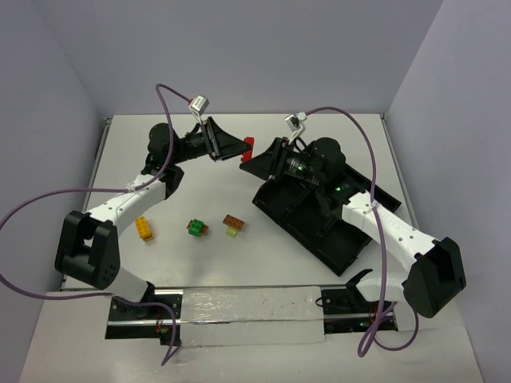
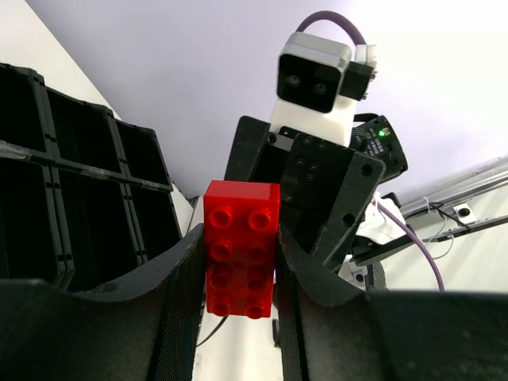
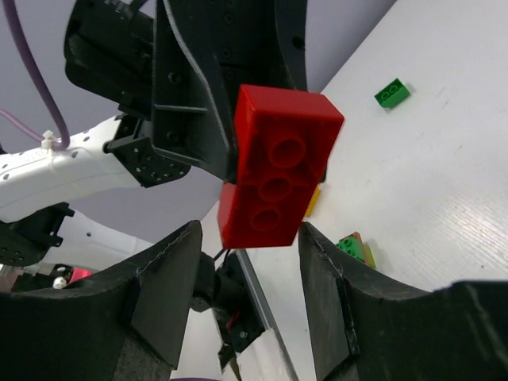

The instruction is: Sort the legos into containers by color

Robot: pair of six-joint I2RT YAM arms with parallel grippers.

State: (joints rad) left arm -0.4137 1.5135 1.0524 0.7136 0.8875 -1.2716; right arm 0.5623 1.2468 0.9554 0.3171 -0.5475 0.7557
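Note:
My left gripper point(image 1: 242, 148) is shut on a red lego point(image 1: 249, 145) and holds it in the air over the table's far middle. In the left wrist view the red lego point(image 2: 242, 248) sits studs-up between the two fingers point(image 2: 178, 294). My right gripper point(image 1: 257, 164) is open and faces it closely. In the right wrist view the red lego point(image 3: 278, 178) hangs just beyond the open fingers point(image 3: 171, 286), untouched by them. The black divided tray point(image 1: 351, 239) lies on the right under the right arm. Its compartments point(image 2: 79, 198) look empty in the left wrist view.
On the table lie a yellow lego point(image 1: 144, 228), a green-and-orange pair point(image 1: 196, 227) and a brown lego on a pale yellow-green one point(image 1: 233, 224). The right wrist view shows a green lego point(image 3: 392, 93) and the green-and-orange pair point(image 3: 355, 248). Walls enclose the table.

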